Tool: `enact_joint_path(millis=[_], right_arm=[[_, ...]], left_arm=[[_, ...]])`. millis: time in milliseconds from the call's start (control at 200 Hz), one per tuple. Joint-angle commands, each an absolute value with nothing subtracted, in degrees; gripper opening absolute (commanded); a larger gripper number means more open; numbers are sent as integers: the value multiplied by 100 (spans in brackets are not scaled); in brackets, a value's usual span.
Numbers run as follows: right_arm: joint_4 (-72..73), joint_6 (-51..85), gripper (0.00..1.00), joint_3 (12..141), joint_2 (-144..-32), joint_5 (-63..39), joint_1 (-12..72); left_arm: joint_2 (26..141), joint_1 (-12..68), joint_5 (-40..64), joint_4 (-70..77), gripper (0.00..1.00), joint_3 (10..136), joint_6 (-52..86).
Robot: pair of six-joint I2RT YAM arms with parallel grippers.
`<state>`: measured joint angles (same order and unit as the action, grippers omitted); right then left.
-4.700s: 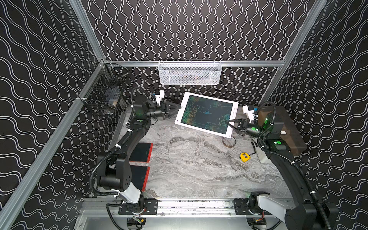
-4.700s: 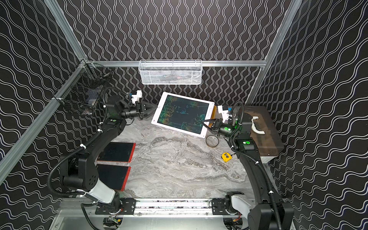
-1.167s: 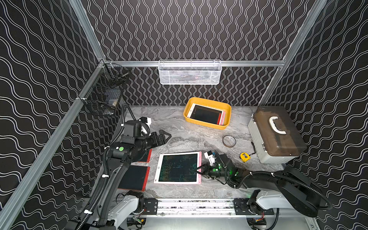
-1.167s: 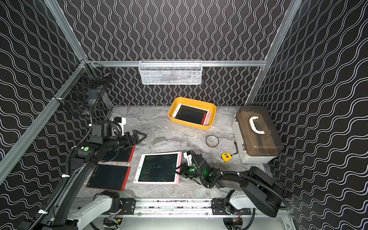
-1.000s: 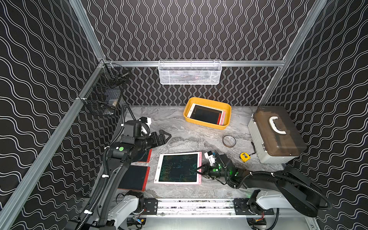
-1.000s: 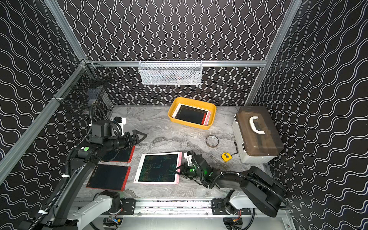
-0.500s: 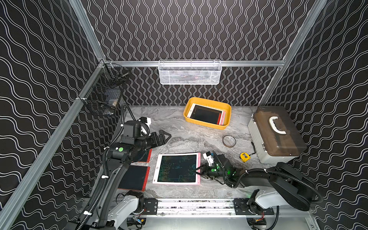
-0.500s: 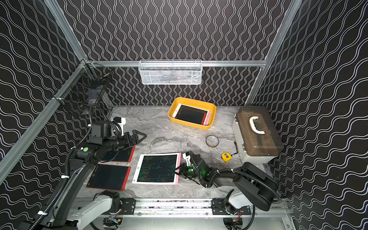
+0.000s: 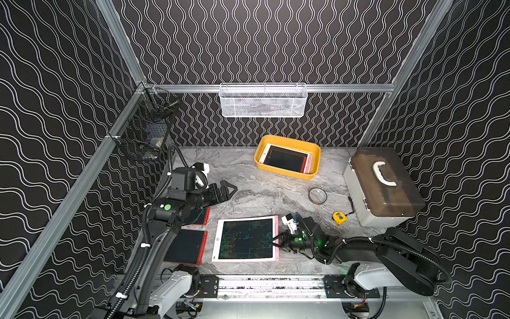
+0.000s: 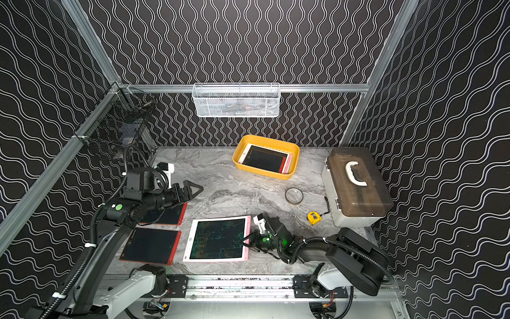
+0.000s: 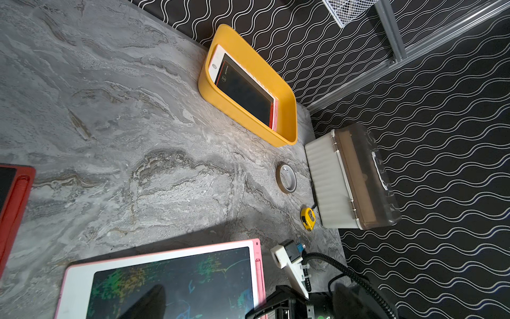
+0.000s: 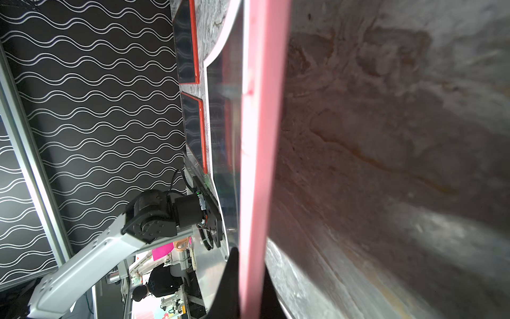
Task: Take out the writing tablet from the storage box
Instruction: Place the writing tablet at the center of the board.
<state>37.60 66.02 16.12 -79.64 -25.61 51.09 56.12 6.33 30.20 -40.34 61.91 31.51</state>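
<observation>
We record the left end effector (image 9: 228,190) with its jaws wide and holding nothing, above the grey marbled tabletop (image 9: 259,198). Two red-framed dark tablets (image 9: 186,247) lie beside that arm. The pink-and-white writing tablet (image 9: 245,239), its dark screen scribbled, lies at the tabletop's front, outside the box. The right end effector (image 9: 275,242) is clamped narrow on the tablet's pink right edge. The shallow yellow plastic storage box (image 9: 287,174) sits well apart at the back, with further dark-screened tablets (image 9: 285,160) inside.

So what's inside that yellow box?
A stack of tablets lies in the box: a dark-screened one on top, white and pink edges peeking out beneath. How many are under it is covered.
</observation>
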Motion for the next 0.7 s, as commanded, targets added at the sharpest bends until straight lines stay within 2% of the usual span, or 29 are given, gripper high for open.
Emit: enact_joint_path(millis=[0, 190, 350, 430, 500, 656, 696], right_arm=[[3181, 6654, 4, 1660, -8059, -2443, 5216], [3178, 6636, 8, 1854, -8406, -2471, 5359], [2967, 6645, 12, 1837, -8283, -2327, 5359], [2777, 6636, 16, 1845, -8172, -2244, 5361], [2590, 6630, 24, 1863, -8098, -2192, 5361], [2134, 6603, 29, 1876, -7888, -2026, 5364], [1925, 6562, 33, 1934, -7839, -1980, 5361]], left_arm=[[5612, 633, 3025, -3991, 98, 6214, 3085], [5578, 633, 3009, -4064, 98, 6208, 3057], [5548, 631, 2983, -4121, 98, 6208, 3040], [5546, 631, 2988, -4095, 98, 6182, 3058], [5555, 633, 3002, -4070, 98, 6179, 3076], [5538, 633, 2984, -4060, 98, 6178, 3085], [5537, 633, 2994, -4056, 98, 6171, 3100]])
